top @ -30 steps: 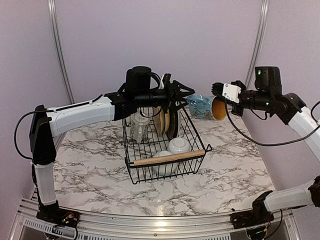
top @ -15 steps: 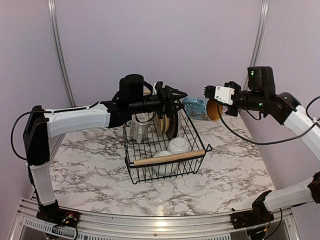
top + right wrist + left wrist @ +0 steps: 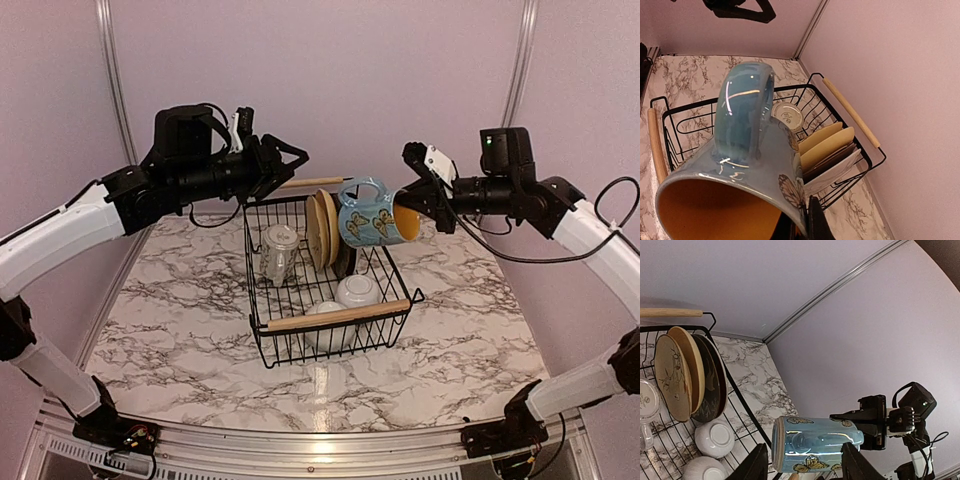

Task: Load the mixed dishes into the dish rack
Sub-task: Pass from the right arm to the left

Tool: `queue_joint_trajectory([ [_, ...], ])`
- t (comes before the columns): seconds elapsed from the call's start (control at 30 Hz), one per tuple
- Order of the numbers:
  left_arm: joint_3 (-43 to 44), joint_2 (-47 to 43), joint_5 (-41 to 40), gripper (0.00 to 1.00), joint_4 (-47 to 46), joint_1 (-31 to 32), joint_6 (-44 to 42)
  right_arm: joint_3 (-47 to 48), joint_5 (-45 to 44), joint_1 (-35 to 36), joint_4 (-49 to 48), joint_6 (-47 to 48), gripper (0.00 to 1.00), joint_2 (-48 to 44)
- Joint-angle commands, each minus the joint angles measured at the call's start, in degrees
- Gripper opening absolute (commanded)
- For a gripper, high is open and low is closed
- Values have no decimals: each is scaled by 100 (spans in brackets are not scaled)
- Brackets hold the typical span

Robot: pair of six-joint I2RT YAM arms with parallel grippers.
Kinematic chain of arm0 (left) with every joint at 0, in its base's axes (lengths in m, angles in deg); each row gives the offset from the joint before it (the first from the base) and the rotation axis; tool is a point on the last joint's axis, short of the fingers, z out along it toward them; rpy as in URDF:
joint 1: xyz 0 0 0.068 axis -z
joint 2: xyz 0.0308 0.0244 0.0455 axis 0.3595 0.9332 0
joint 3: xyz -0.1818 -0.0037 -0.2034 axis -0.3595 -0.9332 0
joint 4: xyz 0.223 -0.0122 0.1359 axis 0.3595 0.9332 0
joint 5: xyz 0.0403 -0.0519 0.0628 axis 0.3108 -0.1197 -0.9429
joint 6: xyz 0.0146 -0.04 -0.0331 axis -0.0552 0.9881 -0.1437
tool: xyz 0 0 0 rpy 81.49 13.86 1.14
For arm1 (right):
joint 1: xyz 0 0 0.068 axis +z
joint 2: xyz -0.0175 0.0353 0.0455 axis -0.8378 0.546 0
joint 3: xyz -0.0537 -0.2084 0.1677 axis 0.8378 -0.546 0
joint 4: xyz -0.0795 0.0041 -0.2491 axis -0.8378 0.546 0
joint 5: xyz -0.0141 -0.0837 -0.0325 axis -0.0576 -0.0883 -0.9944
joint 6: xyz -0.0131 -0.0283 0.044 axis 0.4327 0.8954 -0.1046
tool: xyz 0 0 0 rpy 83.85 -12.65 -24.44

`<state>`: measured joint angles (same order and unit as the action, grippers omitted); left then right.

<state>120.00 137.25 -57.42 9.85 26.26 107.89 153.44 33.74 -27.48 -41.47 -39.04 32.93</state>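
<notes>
A blue butterfly mug (image 3: 372, 215) hangs sideways above the far right side of the dish rack (image 3: 335, 318), its rim pinched by the right end effector (image 3: 408, 203). The rack sits on the marble desk (image 3: 180, 320) and holds upright plates (image 3: 322, 230), two white bowls (image 3: 357, 290) and an upturned cup (image 3: 279, 252). The left wrist view plainly shows a dark plate (image 3: 715, 385) behind the tan ones. The left end effector (image 3: 288, 165) hovers with its fingers spread, holding nothing.

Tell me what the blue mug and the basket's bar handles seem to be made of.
The blue mug looks like glazed ceramic: glossy, with sharp light streaks on its surface and a thick wall. The bar handles look like pale wood, matt and without shine; grain is too small to confirm.
</notes>
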Motion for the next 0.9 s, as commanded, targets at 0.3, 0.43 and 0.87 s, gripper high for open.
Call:
queue_joint_trajectory([
  [0.3, -1197, -1087, -639, 55, 249, -26, 563, -70, -1868, 1138, -2026, 322, 0, 554],
  [0.43, -1559, -1137, -487, 57, -350, -79, 1402, -159, -2698, 1496, -2379, 861, 0, 580],
  [0.87, -1843, -573, 348, 52, -1614, -216, 2793, -416, -3938, 2265, -2753, 1897, 0, 448],
])
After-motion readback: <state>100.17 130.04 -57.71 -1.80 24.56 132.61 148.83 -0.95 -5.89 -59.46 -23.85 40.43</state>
